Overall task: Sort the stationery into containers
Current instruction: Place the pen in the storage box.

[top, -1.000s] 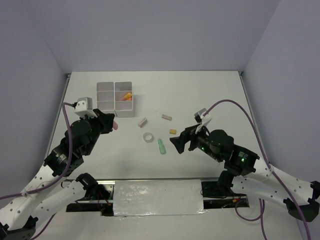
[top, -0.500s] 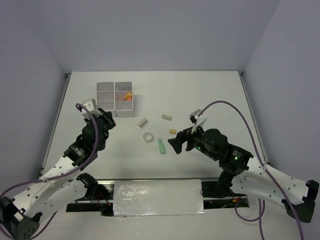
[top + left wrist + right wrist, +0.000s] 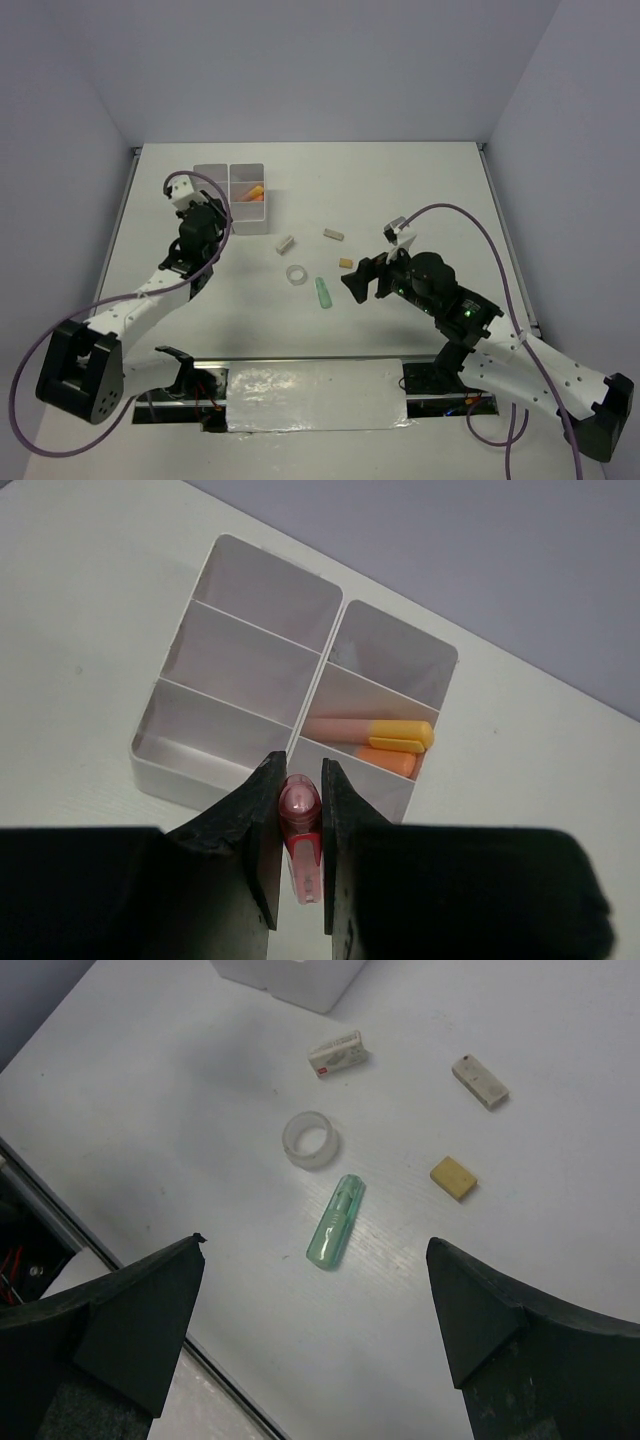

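White table [image 3: 420,180], left claw [image 3: 299,778] pinching pink round-tipped marker [image 3: 300,815], right claw [image 3: 355,284] wide open, empty

Soft even light from above, my table [image 3: 560,1020] bright, faint shadow toward eleven o'clock in my right wrist view, my fingers [image 3: 250,860] dark, blurred.

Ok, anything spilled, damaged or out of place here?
Nothing stands out. The organiser box sits upright with orange markers inside one compartment, the left gripper grips the pink marker, and the green marker and tape ring lie loose.
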